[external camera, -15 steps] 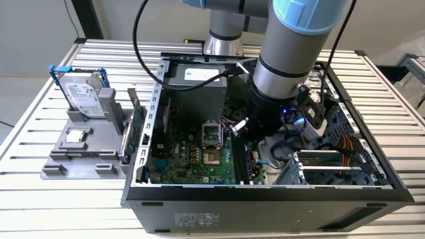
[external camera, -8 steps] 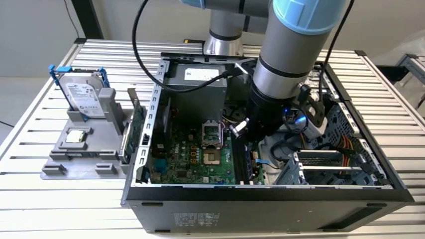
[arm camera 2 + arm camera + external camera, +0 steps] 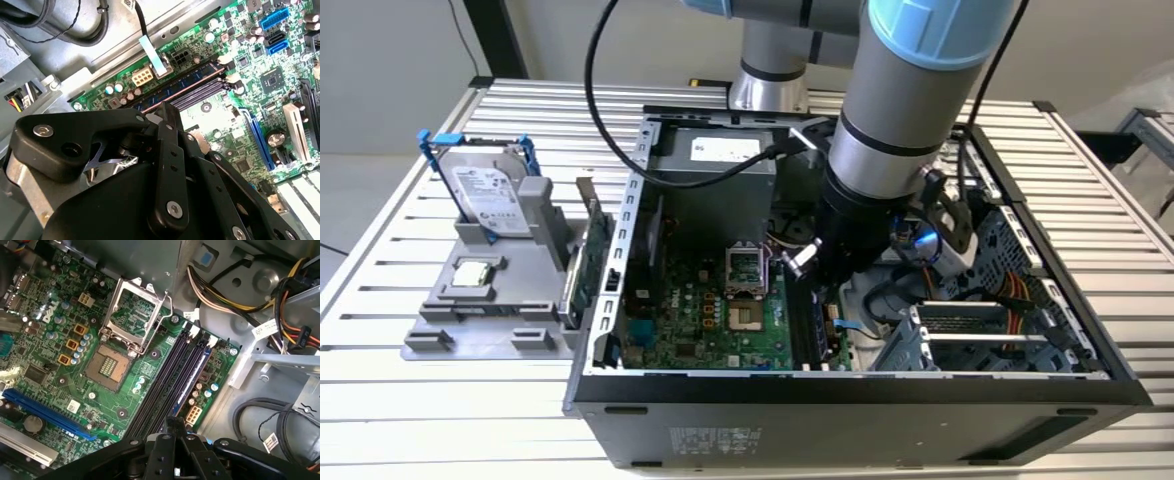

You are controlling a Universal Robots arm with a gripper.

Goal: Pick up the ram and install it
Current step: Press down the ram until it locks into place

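While the gripper [image 3: 809,268] hangs inside the computer case [image 3: 854,395] in the exterior view, we cannot tell whether its claw is open or closed. In the second wrist view, the ram [image 3: 186,82] seems to sit in a motherboard [image 3: 250,95] slot just beyond the gripper [image 3: 166,111]. In the first wrist view, the ram [image 3: 200,367] looks thin, light, stiff and fragile; we judge its long edges the safest hold.

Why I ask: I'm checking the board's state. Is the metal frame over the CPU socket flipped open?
Yes: in the first wrist view the metal frame is swung up off the CPU socket, leaving its contact grid bare.
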